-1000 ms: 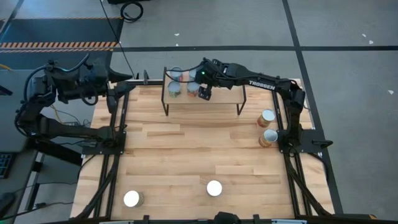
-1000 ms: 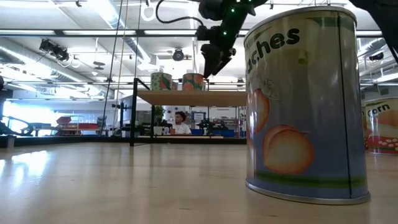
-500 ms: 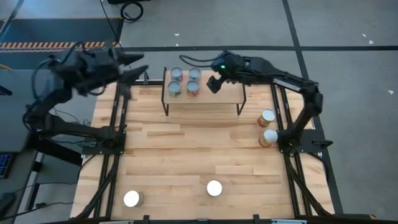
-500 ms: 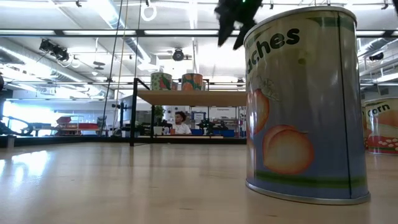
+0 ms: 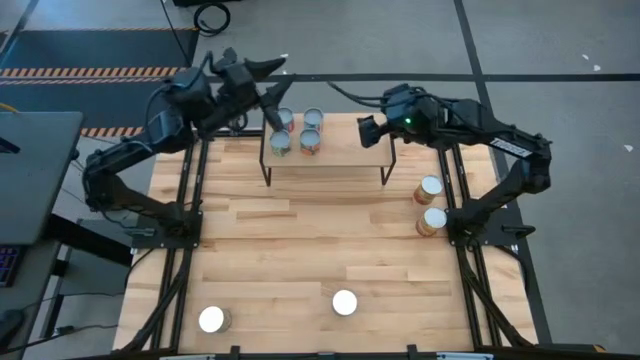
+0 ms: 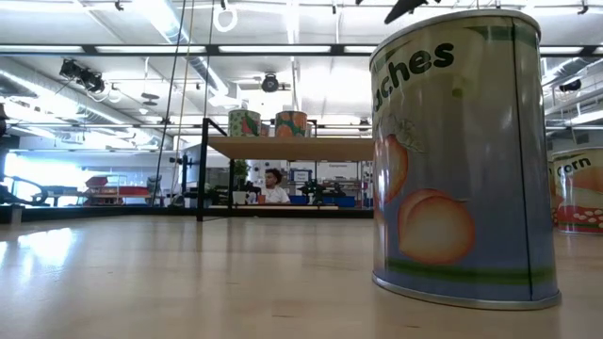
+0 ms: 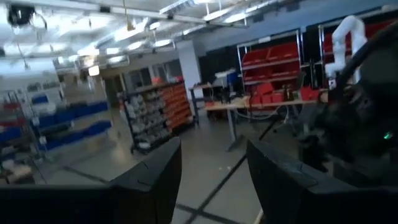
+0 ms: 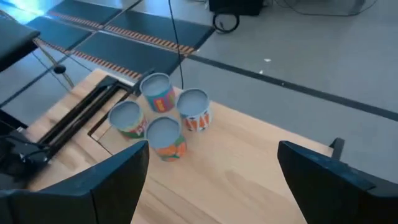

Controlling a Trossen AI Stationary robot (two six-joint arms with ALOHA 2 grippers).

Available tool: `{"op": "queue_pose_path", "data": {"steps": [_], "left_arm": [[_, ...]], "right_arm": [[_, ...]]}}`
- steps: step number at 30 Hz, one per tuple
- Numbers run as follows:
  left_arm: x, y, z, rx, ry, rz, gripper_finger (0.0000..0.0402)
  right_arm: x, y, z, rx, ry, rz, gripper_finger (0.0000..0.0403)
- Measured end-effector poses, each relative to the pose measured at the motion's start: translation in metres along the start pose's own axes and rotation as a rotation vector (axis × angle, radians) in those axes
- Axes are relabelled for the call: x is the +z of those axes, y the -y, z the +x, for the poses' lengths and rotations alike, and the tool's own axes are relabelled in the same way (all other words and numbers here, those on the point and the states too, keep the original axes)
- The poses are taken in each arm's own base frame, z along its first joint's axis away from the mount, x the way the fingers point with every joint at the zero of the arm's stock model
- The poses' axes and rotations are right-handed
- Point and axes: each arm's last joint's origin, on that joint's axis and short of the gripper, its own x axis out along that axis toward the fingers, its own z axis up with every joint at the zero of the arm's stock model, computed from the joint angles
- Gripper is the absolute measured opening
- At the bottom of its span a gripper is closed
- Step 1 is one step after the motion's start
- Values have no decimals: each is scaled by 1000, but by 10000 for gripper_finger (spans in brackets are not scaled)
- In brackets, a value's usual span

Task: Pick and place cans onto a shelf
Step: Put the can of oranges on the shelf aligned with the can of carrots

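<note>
Four cans (image 8: 163,117) upright on shelf (image 5: 340,152), right claw (image 5: 371,131) open, left claw (image 5: 268,67) seemingly open.

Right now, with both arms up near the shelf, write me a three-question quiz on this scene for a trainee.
1. How many cans stand on the shelf? A two, B four, C six.
2. True or false: the left gripper and the right gripper are each shut on a can.
3. Fill in: the number of cans standing on the table, off the shelf, is ____.
Key: 1 B; 2 false, both are open and empty; 3 four.
</note>
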Motion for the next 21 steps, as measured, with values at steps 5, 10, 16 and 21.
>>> {"op": "queue_pose_path", "data": {"steps": [5, 10, 16, 21], "left_arm": [[-4, 2, 2, -7, -20, -62, 188], [-3, 0, -3, -13, -48, -152, 188], [-4, 0, -2, -9, -56, -232, 188], [-15, 7, 12, -11, -71, -228, 188]], "right_arm": [[-4, -5, -7, 94, -58, 66, 364], [-16, -20, -7, 106, -81, 16, 364], [-24, -31, -1, 103, -96, -7, 364], [-26, -36, 5, 93, -95, -16, 364]]}}
